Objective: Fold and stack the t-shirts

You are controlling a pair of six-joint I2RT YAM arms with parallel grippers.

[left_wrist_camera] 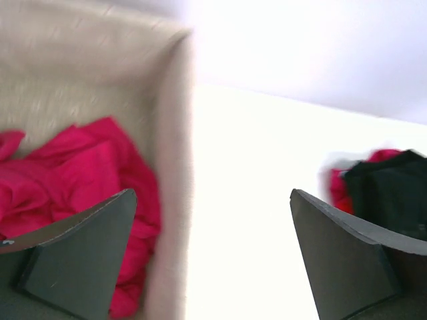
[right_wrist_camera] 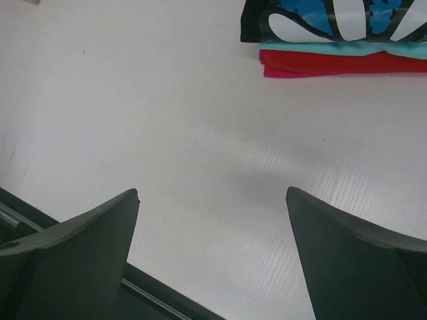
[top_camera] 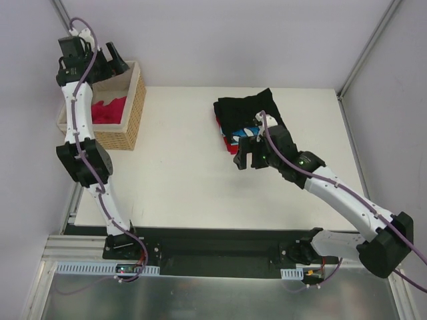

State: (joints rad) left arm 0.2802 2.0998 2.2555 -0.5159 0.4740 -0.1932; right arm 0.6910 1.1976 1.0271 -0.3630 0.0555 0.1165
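- Left arm: reaches to 10 o'clock of the overhead view and holds the left gripper over the far end of a woven wicker basket with a beige lining.
- Seen from the left wrist, that gripper: jaws spread wide, nothing between them.
- Inside the basket: a plain crimson-pink short-sleeved t-shirt, crumpled and unfolded. Fills the 9 o'clock side of the left wrist view, lying against the lining.
- At 1 o'clock on the white flat surface: a stack of folded t-shirts, well apart from the basket. Blurred at 3 o'clock in the left wrist view.
- Top of the stack: a folded black t-shirt.
- On it: a blue-and-white print, peeking out at the stack's 6 o'clock side.
- Lower, seen from the right wrist: a thin teal layer, then a folded red t-shirt, then a narrow pink edge touching the surface.
- Right arm: stretches from 5 o'clock toward the middle and sets the right gripper just at 6 o'clock of the stack, over bare surface.
- Seen from the right wrist, that gripper: jaws wide apart and empty, with the stack at 1 o'clock beyond the fingertips, not touched.
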